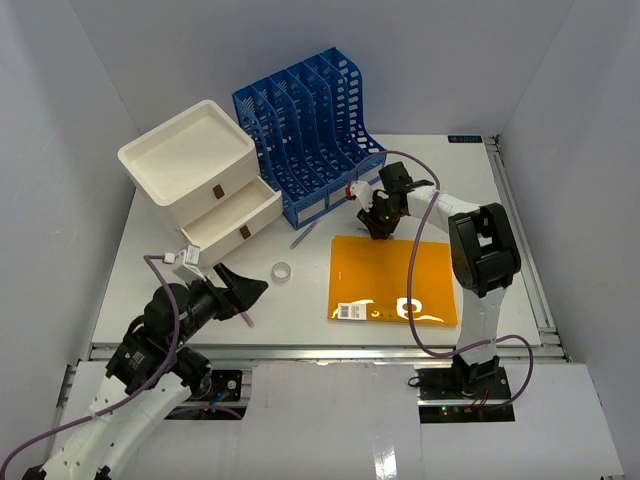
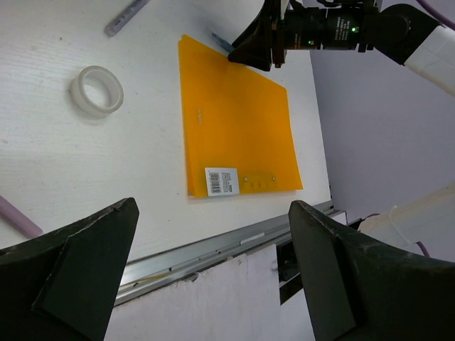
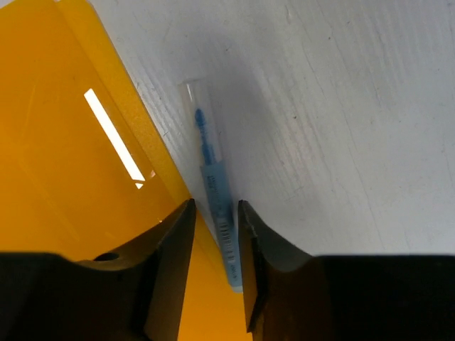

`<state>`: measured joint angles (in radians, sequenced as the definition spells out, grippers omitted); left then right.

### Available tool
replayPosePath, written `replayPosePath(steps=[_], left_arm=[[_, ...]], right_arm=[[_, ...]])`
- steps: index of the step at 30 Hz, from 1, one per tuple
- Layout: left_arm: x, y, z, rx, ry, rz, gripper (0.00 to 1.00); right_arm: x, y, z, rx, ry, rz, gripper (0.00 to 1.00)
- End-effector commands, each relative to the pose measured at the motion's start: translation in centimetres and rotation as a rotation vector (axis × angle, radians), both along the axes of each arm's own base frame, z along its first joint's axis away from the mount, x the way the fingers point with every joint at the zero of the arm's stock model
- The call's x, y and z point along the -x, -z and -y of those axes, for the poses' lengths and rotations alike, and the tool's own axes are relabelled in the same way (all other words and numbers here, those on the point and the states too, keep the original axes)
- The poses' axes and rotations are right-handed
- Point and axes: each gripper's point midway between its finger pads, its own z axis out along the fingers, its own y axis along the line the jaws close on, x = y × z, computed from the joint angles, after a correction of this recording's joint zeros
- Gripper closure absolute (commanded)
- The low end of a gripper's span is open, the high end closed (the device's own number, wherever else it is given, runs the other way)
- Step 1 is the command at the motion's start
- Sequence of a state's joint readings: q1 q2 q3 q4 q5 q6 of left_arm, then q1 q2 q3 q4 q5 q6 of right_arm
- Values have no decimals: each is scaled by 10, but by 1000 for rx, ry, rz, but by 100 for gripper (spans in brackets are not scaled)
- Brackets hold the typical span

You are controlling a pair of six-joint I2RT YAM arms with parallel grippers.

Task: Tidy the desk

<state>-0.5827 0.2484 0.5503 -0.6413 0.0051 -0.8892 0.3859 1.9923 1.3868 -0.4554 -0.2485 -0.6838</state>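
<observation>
Right gripper [image 3: 215, 206] is reaching down at the far edge of the orange folder [image 1: 390, 275], fingers parted narrowly and straddling a blue pen [image 3: 212, 177] that is lying flat on the table [image 1: 150, 290], tight against the folder edge. Small gaps are showing on both sides of the barrel, so the fingers are not yet pinching it. Left gripper [image 1: 250, 290] is hovering near the front left, fingers spread wide and holding nothing, with a purple pen [image 2: 18, 215] lying just below it. A tape roll [image 1: 282, 270] and a grey pen [image 1: 303, 236] are sitting loose between the folder and the white drawer box [image 1: 200, 170], and the blue file rack [image 1: 310, 120] is standing at the back. The table is filling the workspace under both arms and is far from tidy, so the task is likely at an early stage. The step in hand looks like the pen pickup. To do it well, keep the fingers square across the barrel, go low enough to catch it, and make sure the inner finger is not snagging the folder edge. Close slowly, because the round barrel may roll or squirt out along its length.
</observation>
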Motion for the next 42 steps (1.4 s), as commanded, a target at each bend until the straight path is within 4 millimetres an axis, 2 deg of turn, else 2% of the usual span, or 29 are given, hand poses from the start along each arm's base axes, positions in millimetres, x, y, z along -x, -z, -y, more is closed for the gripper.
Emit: replayPosePath(steps=[1, 7, 10, 11, 12, 15, 16, 19, 20, 22, 24, 29, 32, 34, 36, 40, 42], left_arm=[[3, 6, 1, 0, -4, -64, 2], [0, 37, -4, -9, -70, -176, 2], [3, 56, -8, -19, -115, -266, 2], [3, 63, -12, -18, -147, -304, 2], [4, 68, -15, -13, -179, -338, 2], [7, 80, -22, -15, -248, -413, 2], [6, 85, -26, -13, -285, -439, 2], [7, 98, -31, -28, -349, -512, 2], [7, 101, -31, -23, -362, -535, 2], [6, 109, -29, -29, -375, -572, 2], [6, 118, -28, -38, -399, -619, 2], [10, 136, -30, -71, -456, -724, 2], [10, 140, -32, -78, -476, -732, 2], [9, 141, -35, -80, -490, -724, 3], [7, 142, -38, -82, -511, -718, 3], [7, 148, -43, -107, -535, -720, 3], [8, 150, -46, -122, -548, -723, 3]], right_arm=[[-2, 1, -1, 4, -10, -18, 66], [3, 10, 0, 12, -31, -40, 71], [8, 14, 1, 22, -47, -58, 83], [8, 11, 2, 24, -55, -52, 90], [9, 6, 2, 22, -70, -37, 92], [16, -13, -1, -10, -125, -4, 92], [20, -31, -5, -33, -162, 22, 92], [52, -68, -31, -75, -382, 57, 92], [69, -81, -45, -67, -462, 69, 92], [88, -103, -58, -16, -591, 143, 92], [101, -127, -91, 24, -716, 263, 92], [111, -197, -170, -5, -909, 521, 92], [105, -241, -217, -43, -964, 674, 92], [106, -262, -246, -69, -977, 755, 92], [96, -282, -276, -106, -957, 862, 92], [88, -285, -316, -137, -931, 962, 92], [83, -272, -332, -139, -930, 971, 92]])
